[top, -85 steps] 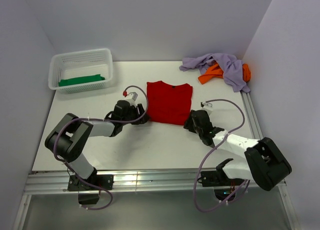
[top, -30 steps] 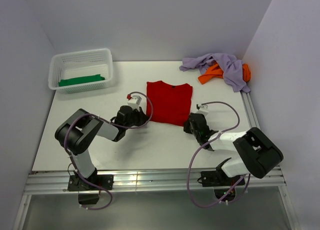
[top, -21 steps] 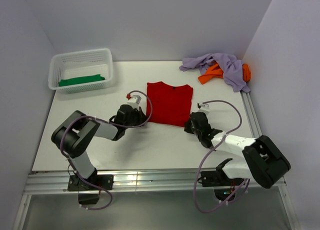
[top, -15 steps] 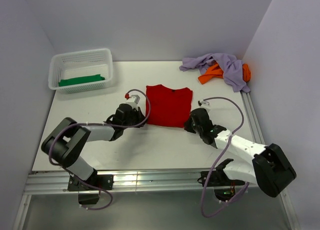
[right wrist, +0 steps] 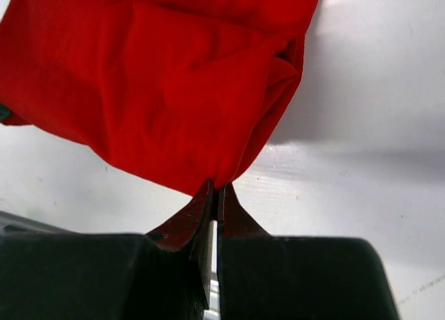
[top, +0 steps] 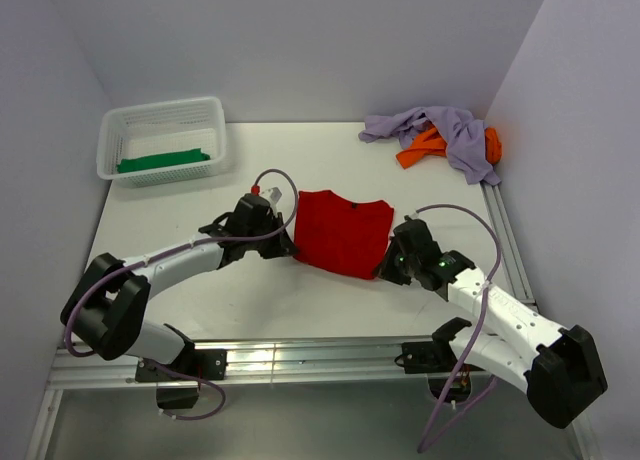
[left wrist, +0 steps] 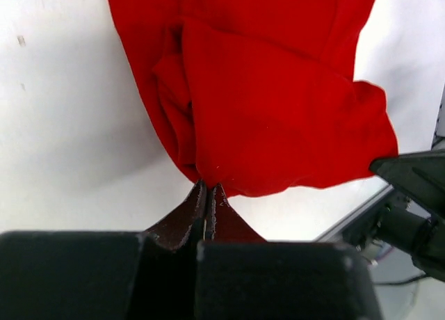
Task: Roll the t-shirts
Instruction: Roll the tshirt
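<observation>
The red t-shirt is folded into a narrow panel in the middle of the table, its near edge raised off the surface. My left gripper is shut on the near left corner of the red t-shirt. My right gripper is shut on its near right corner, and the red cloth hangs bunched from the closed tips. A green t-shirt lies in the basket. The lavender t-shirt and the orange t-shirt sit heaped at the back right.
The white lattice basket stands at the back left corner. White walls close the table on the left, back and right. A metal rail runs along the near edge by the arm bases.
Both grippers have closed on the near corners of the red t-shirt and lifted its near edge up and toward the bases. Both arms have drawn back.
</observation>
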Robot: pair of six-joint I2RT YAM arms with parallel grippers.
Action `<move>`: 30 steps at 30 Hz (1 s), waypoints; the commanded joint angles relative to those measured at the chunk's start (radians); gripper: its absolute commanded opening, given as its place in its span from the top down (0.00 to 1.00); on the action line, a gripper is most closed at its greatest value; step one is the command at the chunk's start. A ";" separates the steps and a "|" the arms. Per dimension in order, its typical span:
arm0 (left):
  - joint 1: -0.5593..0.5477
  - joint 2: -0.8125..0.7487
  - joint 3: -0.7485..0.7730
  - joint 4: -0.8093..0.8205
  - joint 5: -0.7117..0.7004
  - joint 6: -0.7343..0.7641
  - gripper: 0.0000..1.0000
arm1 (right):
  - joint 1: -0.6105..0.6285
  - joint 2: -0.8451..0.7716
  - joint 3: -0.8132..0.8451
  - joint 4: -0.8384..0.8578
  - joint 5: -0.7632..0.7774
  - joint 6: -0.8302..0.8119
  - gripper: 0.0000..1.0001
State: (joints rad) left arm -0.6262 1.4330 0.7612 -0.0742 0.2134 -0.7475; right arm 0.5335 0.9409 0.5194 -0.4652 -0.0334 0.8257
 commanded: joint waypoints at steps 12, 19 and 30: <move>0.054 0.157 0.283 -0.240 0.156 -0.038 1.00 | -0.227 0.015 0.165 -0.151 -0.169 -0.065 1.00; 0.126 0.268 0.406 -0.288 0.214 -0.033 1.00 | -0.300 0.173 0.270 -0.147 -0.204 -0.115 1.00; 0.172 0.539 0.769 -0.403 0.273 0.007 1.00 | -0.411 0.398 0.413 -0.096 -0.266 -0.129 1.00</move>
State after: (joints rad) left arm -0.4641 1.9228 1.4273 -0.4324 0.4625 -0.7700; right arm 0.1547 1.3064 0.8688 -0.5922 -0.2764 0.7120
